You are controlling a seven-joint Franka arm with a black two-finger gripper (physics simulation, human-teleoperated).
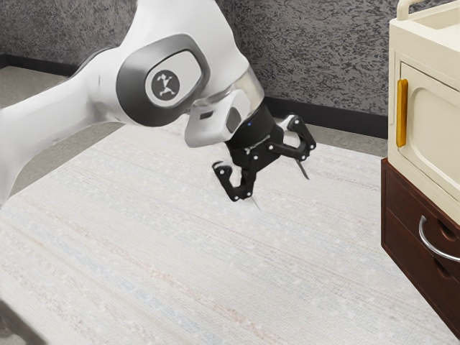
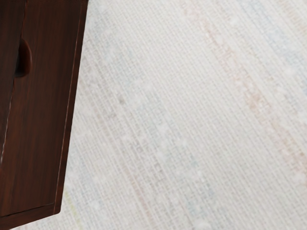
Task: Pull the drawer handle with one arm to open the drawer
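A rough, mottled grey wall [image 1: 323, 50] with a dark skirting board [image 1: 323, 108] stands behind everything, and grey floor [image 1: 32, 86] shows past the edge of a pale table [image 1: 180, 273], its woven-looking surface streaked faintly with grey, blue and pink. The black gripper [image 1: 279, 187] hangs above the tabletop, tilted, its two fingers spread wide with nothing between them. Behind it the white arm [image 1: 57, 129] reaches in from the exterior view's left.

Well apart from the gripper, toward the exterior view's right, is the dark brown wooden drawer unit [image 1: 404, 192]. The silver handle [image 1: 424, 233], a curved metal bar, is on its front, partly cut off by the edge of the exterior view. The drawer front looks flush with the frame, so the drawer is shut as far as can be seen. Rounded recesses mark the wood near the handle.

On top of the drawer unit sits a cream cabinet [image 1: 424, 54], with a rail [image 1: 404, 8] along its top and an upright yellow handle [image 1: 402, 113] on its front, beside a panelled door [image 1: 435, 133].

The wrist view takes in the pale surface and, alongside, the dark wooden front with a rounded recess [image 2: 24, 60].
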